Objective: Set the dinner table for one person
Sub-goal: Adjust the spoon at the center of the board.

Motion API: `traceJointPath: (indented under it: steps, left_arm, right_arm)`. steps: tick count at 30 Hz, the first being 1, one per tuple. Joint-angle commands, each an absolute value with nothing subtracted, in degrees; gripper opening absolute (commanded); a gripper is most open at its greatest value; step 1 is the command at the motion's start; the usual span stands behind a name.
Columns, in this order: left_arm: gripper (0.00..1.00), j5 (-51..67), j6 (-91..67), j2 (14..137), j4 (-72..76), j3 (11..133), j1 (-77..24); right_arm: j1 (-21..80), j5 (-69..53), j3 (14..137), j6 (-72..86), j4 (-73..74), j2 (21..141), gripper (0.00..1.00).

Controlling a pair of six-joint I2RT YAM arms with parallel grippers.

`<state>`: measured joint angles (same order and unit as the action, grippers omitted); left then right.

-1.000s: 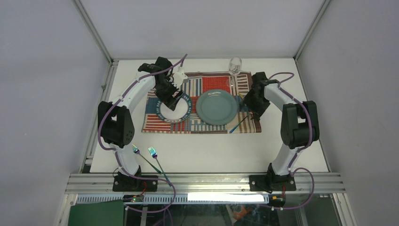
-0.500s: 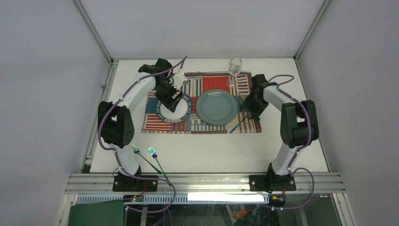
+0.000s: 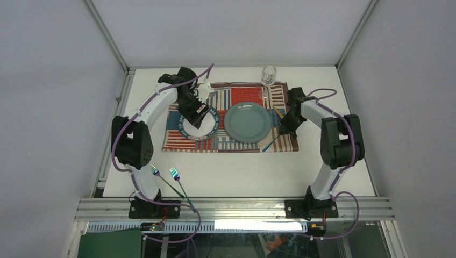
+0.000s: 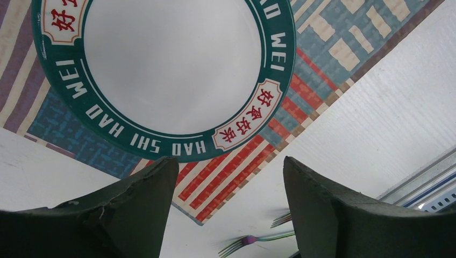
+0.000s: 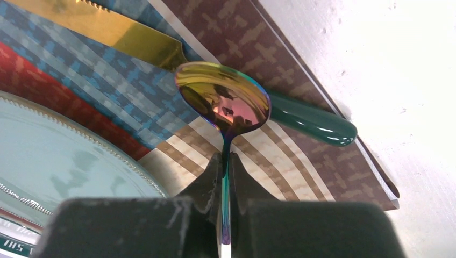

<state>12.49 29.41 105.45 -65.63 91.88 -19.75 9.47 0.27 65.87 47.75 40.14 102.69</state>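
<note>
So the one real change from a second ago is on the right. The right pincer [image 5: 226,161] was spread wide back then, and now it's clamped tight on the thin handle of the rainbow-tinted spoon [image 5: 223,102], just right of the grey-green plate [image 3: 248,122]. The right arm is also a bit lower than before. Whether the spoon is lifted off the placemat [image 3: 177,141] yet can't be made out. The gold-bladed knife [image 5: 145,40] with the green handle is seen lying right of the plate too, just past the spoon's bowl.

Nothing else has budged. The left pincer [image 4: 225,166] is held wide open, gripping nothing, same as before, over the near edge of the green-rimmed white plate [image 4: 161,70], which sits just left of the grey-green plate. The wine glass [image 3: 268,75] is parked behind the plate, slightly to its right. Two forks [image 3: 175,177] are left on the bare white surface [image 3: 242,172], well in front of the plate and off to its left. That surface is spread out under the placemat and all around the plate.
</note>
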Motion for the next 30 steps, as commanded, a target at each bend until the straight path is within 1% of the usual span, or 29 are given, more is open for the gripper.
traceJointPath:
  steps: [1,3,7,9,12,14,17,18,19,20,21,22,23,26,30]
  left_arm:
    - [0.74,14.5,29.5,102.5,-64.7,91.8,-19.1]
    - [0.74,14.5,29.7,102.8,-64.7,91.7,-19.1]
    - [0.74,14.1,30.0,103.4,-64.5,91.7,-19.1]
    - [0.74,14.2,30.2,103.8,-64.5,92.2,-19.1]
    - [0.74,14.3,30.5,104.0,-64.6,92.8,-19.1]
    - [0.74,14.4,30.6,104.0,-64.6,92.7,-19.1]
    - [0.74,14.5,30.9,103.5,-64.5,91.6,-19.1]
    - [0.74,14.6,31.1,103.2,-64.3,91.2,-19.1]
    - [0.74,14.6,31.3,103.0,-64.3,90.7,-19.1]
    - [0.74,14.4,31.5,102.7,-64.3,90.2,-19.1]
    - [0.73,14.2,31.7,102.5,-64.3,89.9,-19.1]
    - [0.73,14.0,31.9,102.3,-64.2,89.6,-19.1]
    - [0.73,14.0,32.1,102.2,-64.2,89.4,-19.1]
    - [0.73,14.2,32.5,102.3,-64.2,89.1,-19.1]
    - [0.73,14.3,32.9,103.2,-64.0,89.2,-19.1]
  right_arm:
    - [10.1,2.4,67.9,48.1,38.1,100.0,0.0]
    - [11.2,3.7,68.2,46.6,36.8,97.9,0.0]
    - [13.9,10.5,68.5,41.4,33.4,93.8,0.0]
    - [14.4,11.4,68.1,36.3,30.9,92.2,0.0]
    - [14.6,12.8,67.3,27.2,28.9,91.0,0.0]
    - [13.8,11.0,68.1,19.8,29.7,91.5,0.0]
    - [12.4,10.2,69.1,7.3,31.6,91.9,0.0]
    - [11.5,9.3,68.0,0.3,31.1,91.4,0.0]
    - [11.2,12.6,67.9,-1.7,31.7,91.1,0.0]
    - [10.0,11.9,67.0,-5.6,31.6,90.4,0.0]
    - [9.2,13.1,66.9,-12.1,32.5,90.2,0.0]
    - [9.1,15.7,68.0,-14.2,34.6,90.9,0.0]
    - [7.0,12.5,69.4,-18.0,38.2,91.3,0.0]
    - [5.5,9.5,73.4,-25.1,46.5,91.7,0.0]
    - [5.9,10.2,78.8,-30.9,52.0,90.6,0.0]
